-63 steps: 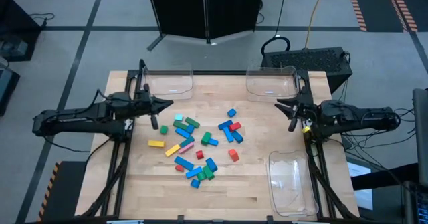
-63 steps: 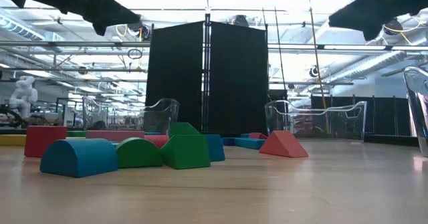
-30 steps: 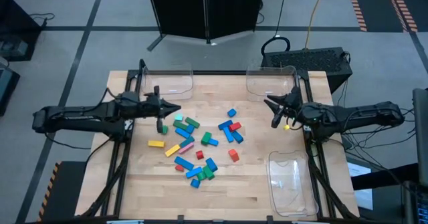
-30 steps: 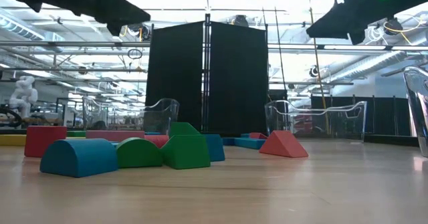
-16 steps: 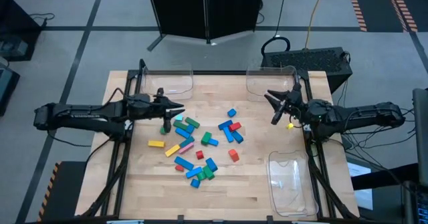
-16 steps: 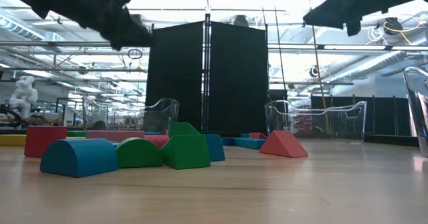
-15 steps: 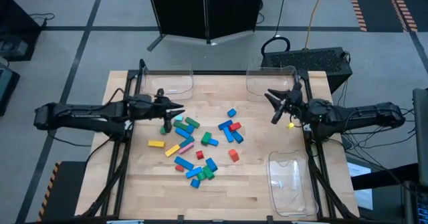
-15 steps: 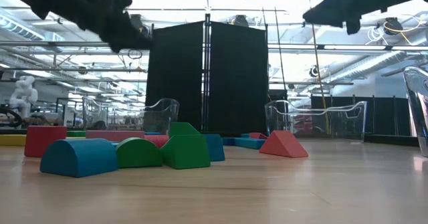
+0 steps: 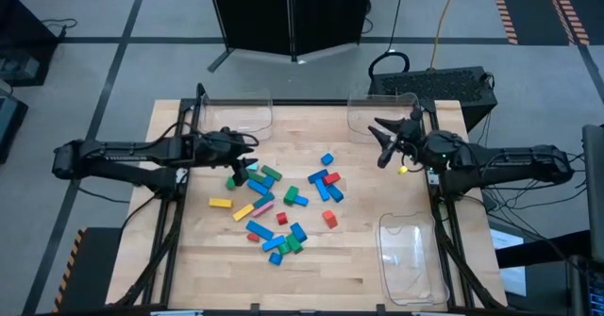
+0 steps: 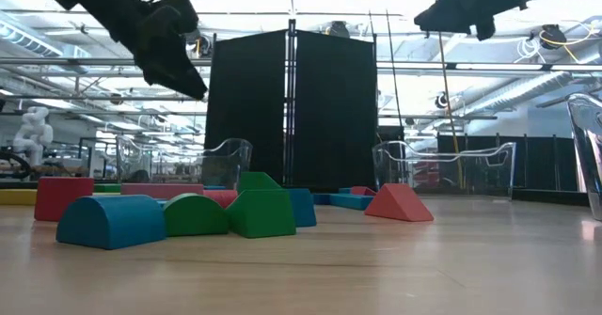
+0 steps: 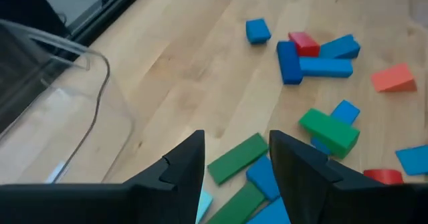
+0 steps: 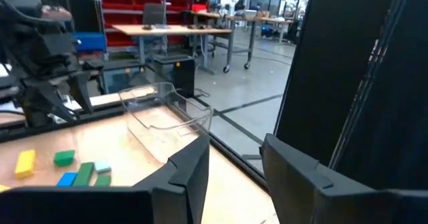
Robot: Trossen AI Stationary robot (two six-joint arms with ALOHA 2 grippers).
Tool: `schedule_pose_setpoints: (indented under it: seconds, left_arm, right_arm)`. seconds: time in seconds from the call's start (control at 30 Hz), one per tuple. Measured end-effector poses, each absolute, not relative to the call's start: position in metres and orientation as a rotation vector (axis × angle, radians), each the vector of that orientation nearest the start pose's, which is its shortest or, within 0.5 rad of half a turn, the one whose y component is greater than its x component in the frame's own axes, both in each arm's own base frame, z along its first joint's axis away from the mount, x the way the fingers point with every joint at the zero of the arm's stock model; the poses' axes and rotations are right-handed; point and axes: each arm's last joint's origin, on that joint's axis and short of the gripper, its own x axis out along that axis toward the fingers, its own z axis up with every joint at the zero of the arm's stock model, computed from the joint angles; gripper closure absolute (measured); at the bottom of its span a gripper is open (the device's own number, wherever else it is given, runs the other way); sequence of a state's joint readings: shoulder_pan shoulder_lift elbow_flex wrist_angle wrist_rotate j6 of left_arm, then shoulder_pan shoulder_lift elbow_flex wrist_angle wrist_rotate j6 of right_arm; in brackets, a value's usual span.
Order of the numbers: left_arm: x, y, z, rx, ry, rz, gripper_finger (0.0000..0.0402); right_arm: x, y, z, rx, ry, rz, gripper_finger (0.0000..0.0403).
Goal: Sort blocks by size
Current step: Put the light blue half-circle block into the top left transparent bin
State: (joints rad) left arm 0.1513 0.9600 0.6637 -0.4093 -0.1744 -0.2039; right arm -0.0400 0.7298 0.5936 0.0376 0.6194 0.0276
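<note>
- Left gripper [image 9: 241, 166] over the far edge of the blocks [image 9: 283, 203], jaws parted with nothing between, poised above a green bar [image 11: 236, 158].
- Right gripper [image 9: 380, 144] raised beside a clear tray [image 9: 382, 115] at the table's [image 9: 189, 259] far edge, jaws apart, empty.
- Blocks scattered mid-table, none in trays.

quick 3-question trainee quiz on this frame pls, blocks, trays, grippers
1. True or false: the left gripper holds a block.
2. How many clear trays are on the table?
3. The right gripper is: A) over the blocks; B) raised near the far right tray; C) inside the near tray.

Key:
1. False: its fingers are open above a green bar, nothing between them.
2. Three.
3. B.
</note>
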Motion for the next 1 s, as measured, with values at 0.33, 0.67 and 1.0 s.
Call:
schedule_pose_setpoints:
  seconds: [0.33, 0.67, 1.0]
  left_arm:
    - [0.189, 0.034, 0.237, -0.24, 0.81, 0.434, 0.023]
    - [0.198, 0.035, 0.211, -0.312, 0.991, 0.481, 0.023]
    - [0.207, 0.044, 0.191, -0.25, 1.112, 0.474, 0.023]
  right_arm:
    - [0.184, -0.027, 0.297, -0.037, 0.168, -0.646, 0.024]
    - [0.191, -0.024, 0.282, -0.023, 0.29, -0.502, 0.0236]
    - [0.207, -0.021, 0.26, 0.024, 0.425, -0.381, 0.0236]
